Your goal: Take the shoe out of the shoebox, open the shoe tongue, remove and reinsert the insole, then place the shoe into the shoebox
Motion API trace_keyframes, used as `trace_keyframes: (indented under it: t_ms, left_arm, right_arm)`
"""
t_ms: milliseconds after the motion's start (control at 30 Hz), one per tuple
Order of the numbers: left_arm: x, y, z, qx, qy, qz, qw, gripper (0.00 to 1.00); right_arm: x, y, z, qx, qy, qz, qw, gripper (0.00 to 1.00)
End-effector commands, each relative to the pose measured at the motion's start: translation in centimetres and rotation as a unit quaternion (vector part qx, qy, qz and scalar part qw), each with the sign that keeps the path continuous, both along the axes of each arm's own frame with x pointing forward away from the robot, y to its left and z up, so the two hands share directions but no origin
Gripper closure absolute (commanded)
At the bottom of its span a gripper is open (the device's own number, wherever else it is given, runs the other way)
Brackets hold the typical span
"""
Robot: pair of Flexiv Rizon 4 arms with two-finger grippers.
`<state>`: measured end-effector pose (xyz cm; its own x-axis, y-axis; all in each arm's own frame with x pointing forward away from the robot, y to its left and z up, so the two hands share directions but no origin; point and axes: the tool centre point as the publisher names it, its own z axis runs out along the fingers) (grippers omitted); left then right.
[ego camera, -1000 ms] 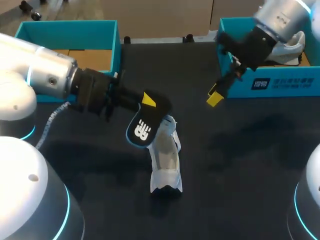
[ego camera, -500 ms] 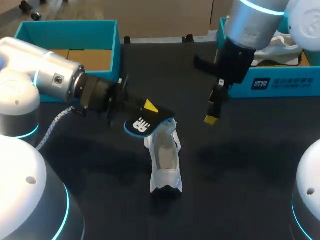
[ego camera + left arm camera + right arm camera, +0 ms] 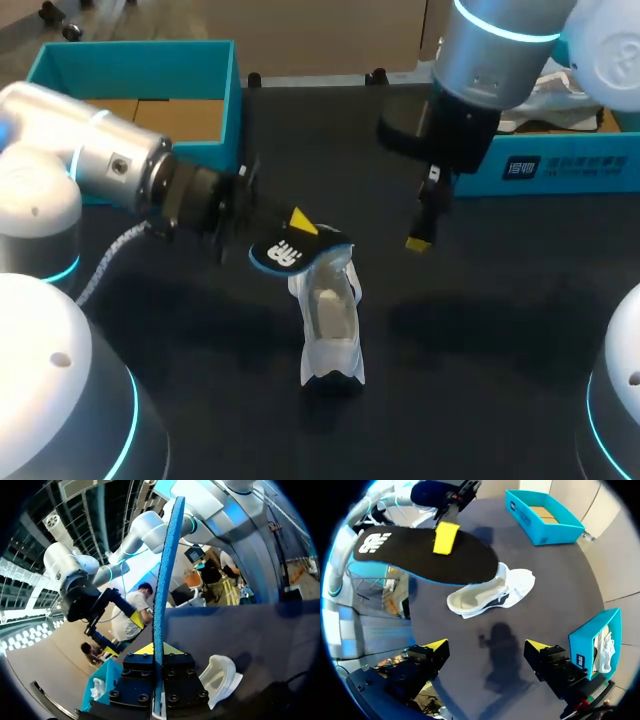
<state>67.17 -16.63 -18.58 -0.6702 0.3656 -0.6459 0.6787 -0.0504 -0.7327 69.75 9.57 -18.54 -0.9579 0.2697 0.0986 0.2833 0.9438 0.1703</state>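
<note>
Presumably for reinsertion, the left gripper [image 3: 303, 220] pinches the insole [image 3: 285, 252] over the opening of the shoe [image 3: 330, 325], which stands on the table [image 3: 480, 380], outside the shoebox [image 3: 540, 165]. Left arm [image 3: 100, 165] lies low, nearly level; right gripper [image 3: 486, 649] hangs wide open, pointing down, beside the shoe.

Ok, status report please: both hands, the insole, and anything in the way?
Left hand shut on insole, held over one end of the shoe. Right hand open, empty, above the table. Nothing else near the shoe.
</note>
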Motion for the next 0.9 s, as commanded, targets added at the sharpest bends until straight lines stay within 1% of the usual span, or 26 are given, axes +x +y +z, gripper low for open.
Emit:
trace_keyframes:
  t_ms: [33,100,167,200,233,300,367,400,800,900]
  left_arm:
    - [-4.2,0.6,-0.7,-0.018,0.010,0.052,0.998,1.00]
    - [-5.4,0.7,-0.8,-0.029,0.032,0.062,0.997,1.00]
    - [-6.5,0.8,-1.1,-0.024,0.038,0.066,0.997,1.00]
    - [-7.0,0.8,-1.3,-0.024,0.044,0.066,0.997,1.00]
    - [-7.5,0.8,-1.5,-0.022,0.044,0.065,0.997,1.00]
    - [-8.5,0.7,-1.8,-0.029,0.061,0.060,0.996,1.00]
    - [-9.1,0.6,-2.0,-0.036,0.066,0.055,0.996,1.00]
    - [-9.2,0.6,-2.0,-0.038,0.063,0.050,0.996,1.00]
    - [-9.2,0.6,-2.0,-0.038,0.063,0.050,0.996,1.00]
    - [-7.9,-0.3,-3.4,-0.053,0.062,0.041,0.996,1.00]
  right_arm:
    - [-1.8,-1.0,-0.9,0.015,-0.025,0.030,0.999,0.00]
    - [-2.2,-1.0,-1.3,0.000,-0.029,0.038,0.999,0.00]
    - [-2.8,-0.8,-1.8,-0.005,-0.041,0.046,0.998,0.00]
    - [-3.1,-0.7,-2.0,-0.006,-0.042,0.058,0.997,0.00]
    - [-3.3,-0.6,-2.3,-0.010,-0.042,0.054,0.998,0.00]
    - [-3.9,-0.3,-2.8,-0.003,-0.059,0.066,0.996,0.00]
    - [-4.5,0.1,-3.6,-0.005,-0.063,0.072,0.995,0.00]
    - [-4.7,0.4,-4.0,-0.003,-0.056,0.078,0.995,0.00]
    - [-4.7,0.4,-4.0,-0.003,-0.056,0.078,0.995,0.00]
    - [-4.7,0.5,-4.3,0.003,-0.056,0.085,0.995,0.00]
